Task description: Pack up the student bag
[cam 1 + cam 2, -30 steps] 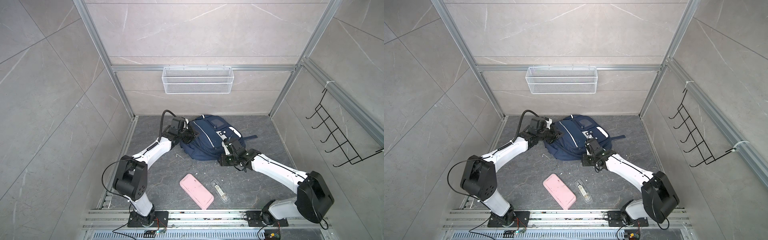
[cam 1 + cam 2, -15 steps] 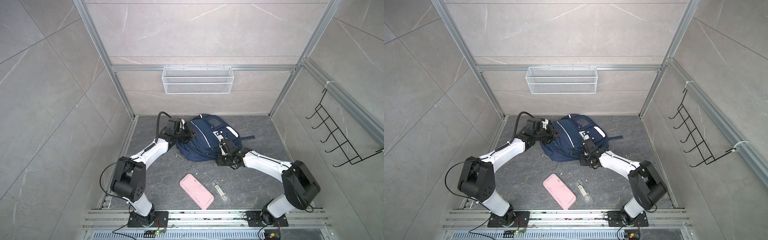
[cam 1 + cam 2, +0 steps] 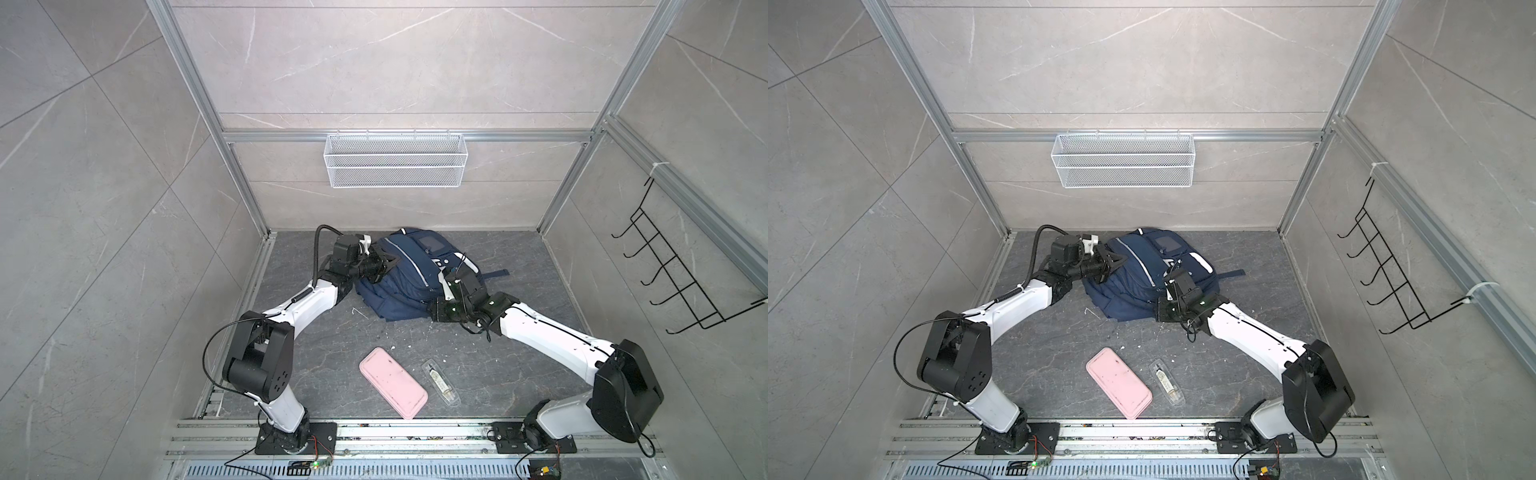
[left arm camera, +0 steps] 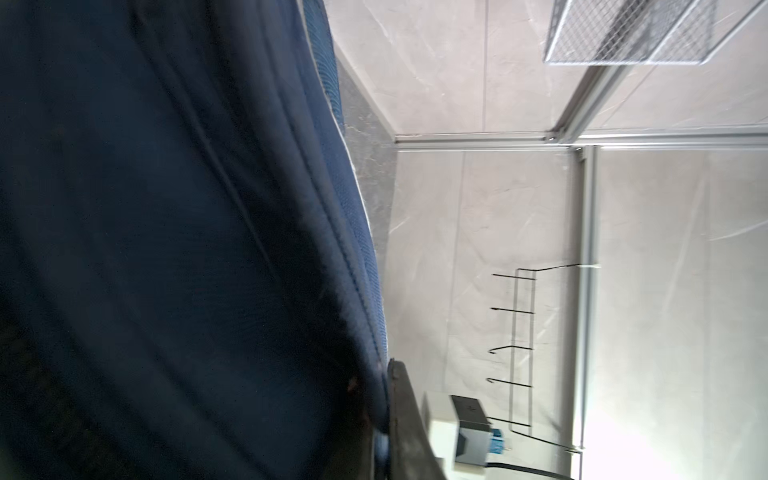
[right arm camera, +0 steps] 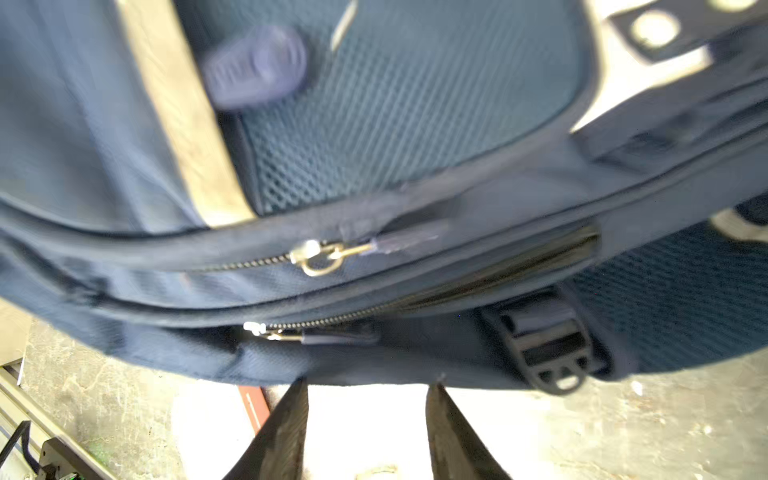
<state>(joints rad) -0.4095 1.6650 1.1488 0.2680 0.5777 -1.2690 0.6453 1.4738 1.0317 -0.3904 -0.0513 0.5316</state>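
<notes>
The student bag [image 3: 409, 282] [image 3: 1142, 278], a navy backpack with silver stripes, lies on the dark floor near the back wall. My left gripper [image 3: 390, 262] [image 3: 1121, 262] is shut on fabric at the bag's left edge. In the left wrist view the dark fabric [image 4: 166, 249] fills about the left half of the frame and is pinched at the gripper [image 4: 384, 432]. My right gripper [image 3: 434, 309] [image 3: 1160, 309] stands open at the bag's near right edge. In the right wrist view its fingertips [image 5: 301, 386] touch the bag's lower seam [image 5: 374, 370], with nothing between them. Two zipper pulls [image 5: 316, 257] sit just beyond.
A pink flat case [image 3: 392, 382] [image 3: 1119, 382] and a clear slim case [image 3: 440, 382] [image 3: 1167, 382] lie on the floor nearer the front rail. A white wire basket [image 3: 395, 160] hangs on the back wall. A black hook rack [image 3: 685, 282] is on the right wall.
The right arm's elbow swung in toward the bag half a second ago and is back out now, with its gripper still at the bag's near edge. The left gripper keeps its hold.
</notes>
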